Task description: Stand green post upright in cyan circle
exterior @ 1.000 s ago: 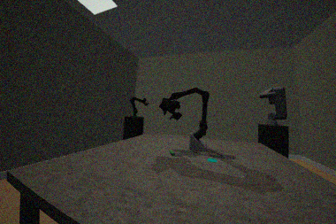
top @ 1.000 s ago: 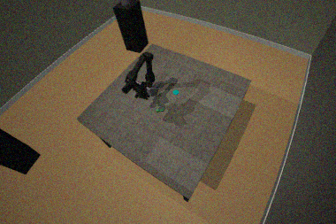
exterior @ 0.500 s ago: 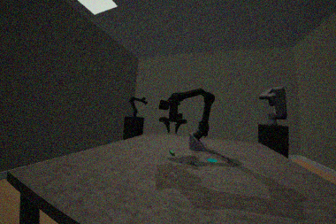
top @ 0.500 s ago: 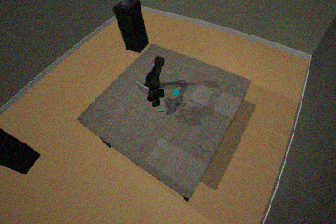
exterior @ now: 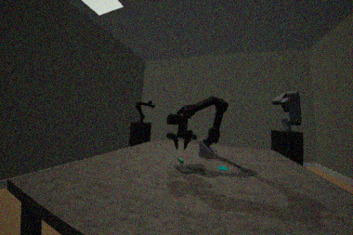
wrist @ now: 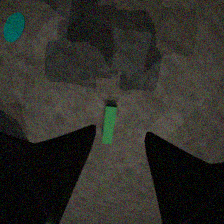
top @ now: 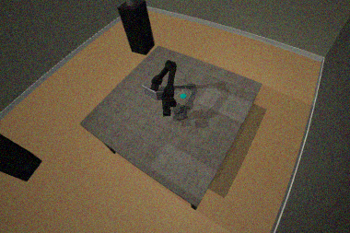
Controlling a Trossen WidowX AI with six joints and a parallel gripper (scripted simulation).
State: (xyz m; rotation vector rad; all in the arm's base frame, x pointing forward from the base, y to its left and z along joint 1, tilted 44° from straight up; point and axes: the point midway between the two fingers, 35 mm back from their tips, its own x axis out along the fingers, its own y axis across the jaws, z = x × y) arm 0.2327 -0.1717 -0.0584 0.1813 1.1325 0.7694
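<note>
The green post (exterior: 180, 160) (wrist: 109, 125) lies on its side on the table. In the wrist view it shows between and a little ahead of the fingertips, nearer the left finger. In the top view it cannot be made out. The cyan circle (top: 183, 96) (exterior: 223, 168) (wrist: 14, 27) is flat on the table, at the upper left of the wrist view, with nothing standing on it. My gripper (exterior: 181, 149) (wrist: 120, 133) is partly open and empty, points downward and hangs above the post.
The grey table (top: 138, 126) (exterior: 116, 188) carries the arm and its shadows. A pale grey block-like base (exterior: 207, 150) is at the arm's foot. Dark pedestals (top: 136, 27) (exterior: 287, 143) with other arms stand beyond the table.
</note>
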